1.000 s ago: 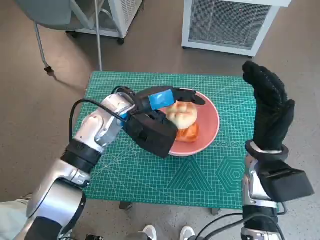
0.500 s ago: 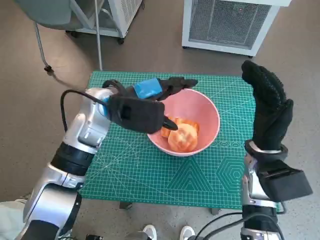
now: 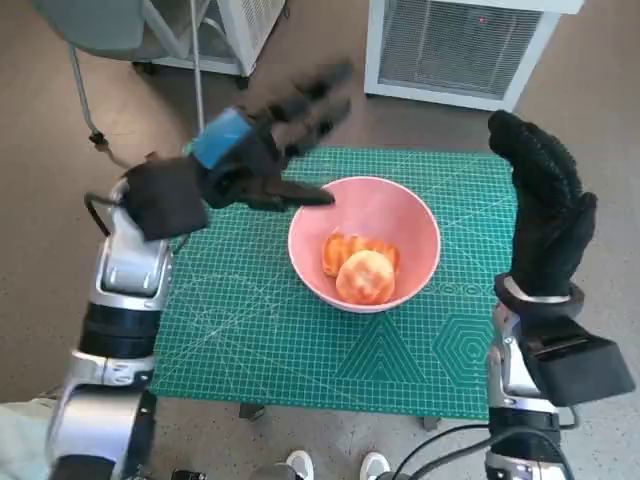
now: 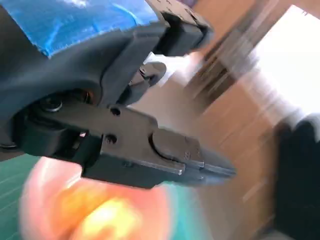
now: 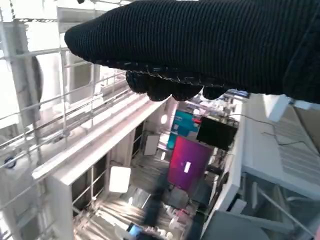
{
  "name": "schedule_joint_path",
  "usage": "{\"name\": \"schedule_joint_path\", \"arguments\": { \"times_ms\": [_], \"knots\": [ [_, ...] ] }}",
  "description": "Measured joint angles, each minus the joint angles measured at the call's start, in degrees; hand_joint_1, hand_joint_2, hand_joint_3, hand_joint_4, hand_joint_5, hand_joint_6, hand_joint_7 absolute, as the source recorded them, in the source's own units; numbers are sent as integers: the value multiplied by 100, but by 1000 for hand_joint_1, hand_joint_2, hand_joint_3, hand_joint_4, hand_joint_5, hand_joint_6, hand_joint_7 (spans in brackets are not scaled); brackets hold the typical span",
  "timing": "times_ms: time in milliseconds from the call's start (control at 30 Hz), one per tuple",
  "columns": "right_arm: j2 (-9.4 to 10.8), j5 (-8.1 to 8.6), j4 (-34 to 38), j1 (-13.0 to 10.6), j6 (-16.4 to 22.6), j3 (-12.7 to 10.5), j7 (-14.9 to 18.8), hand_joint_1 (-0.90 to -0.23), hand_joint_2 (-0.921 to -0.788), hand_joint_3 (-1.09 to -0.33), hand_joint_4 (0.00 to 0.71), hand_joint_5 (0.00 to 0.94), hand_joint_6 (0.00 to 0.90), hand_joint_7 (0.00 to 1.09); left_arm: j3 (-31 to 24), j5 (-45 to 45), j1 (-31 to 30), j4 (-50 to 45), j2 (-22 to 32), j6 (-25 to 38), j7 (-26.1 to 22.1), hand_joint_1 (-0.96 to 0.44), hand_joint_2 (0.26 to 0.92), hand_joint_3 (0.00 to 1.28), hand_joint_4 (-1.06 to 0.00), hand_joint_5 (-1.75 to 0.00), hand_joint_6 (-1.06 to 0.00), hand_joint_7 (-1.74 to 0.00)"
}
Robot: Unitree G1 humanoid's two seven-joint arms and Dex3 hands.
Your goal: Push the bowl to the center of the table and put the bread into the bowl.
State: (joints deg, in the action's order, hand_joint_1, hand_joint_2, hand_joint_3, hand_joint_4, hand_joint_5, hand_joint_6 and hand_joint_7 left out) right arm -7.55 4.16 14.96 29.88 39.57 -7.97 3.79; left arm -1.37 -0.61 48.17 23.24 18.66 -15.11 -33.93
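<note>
Head view: bread (image 3: 362,270) sits in the pink bowl (image 3: 420,225), mid-table (image 3: 250,340) – left hand (image 3: 255,150) raised off the bowl's far-left rim, fingers spread, empty. Right hand (image 3: 545,215) upright, flat, empty, over the right table edge. Left wrist view: blurred bowl (image 4: 45,190) below the fingers (image 4: 165,155). Right wrist view: glove (image 5: 200,45) only – bowl not shown

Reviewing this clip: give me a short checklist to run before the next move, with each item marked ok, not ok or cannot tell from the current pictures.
1. Bread inside the bowl: ok, two pieces lie in it.
2. Bowl near the middle of the table: ok, roughly central on the green mat.
3. Left robot hand holds nothing: ok, fingers spread above the bowl's far-left side.
4. Right robot hand clear of the bowl: ok, raised open at the table's right edge.
5. Bowl sitting flat: cannot tell for certain; it looks upright.
</note>
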Motion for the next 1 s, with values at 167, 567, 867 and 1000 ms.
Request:
{"name": "schedule_joint_path", "arguments": {
  "times_ms": [167,567,867,1000],
  "knots": [
    [-10,16,-163,125,-180,47,20,-486,-921,-786,333,15,-1,662,-371,386,-372,129,-412,-1129,621,-341,906,19,-103,-13,-233,-34],
    [-58,46,-299,405,-369,129,139,-493,-921,-771,334,15,-1,691,-555,790,-955,86,-750,-1749,1053,-396,921,37,-118,-9,-227,-19],
    [-66,28,-213,572,-295,157,165,-491,-921,-766,328,11,-1,697,-540,967,-985,88,-809,-1758,1074,-400,921,42,-123,-8,-232,-18],
    [-79,17,-127,635,-257,158,165,-491,-921,-763,329,11,-1,695,-502,1006,-986,110,-823,-1727,1056,-396,921,42,-120,-5,-231,-15]
  ]
}}
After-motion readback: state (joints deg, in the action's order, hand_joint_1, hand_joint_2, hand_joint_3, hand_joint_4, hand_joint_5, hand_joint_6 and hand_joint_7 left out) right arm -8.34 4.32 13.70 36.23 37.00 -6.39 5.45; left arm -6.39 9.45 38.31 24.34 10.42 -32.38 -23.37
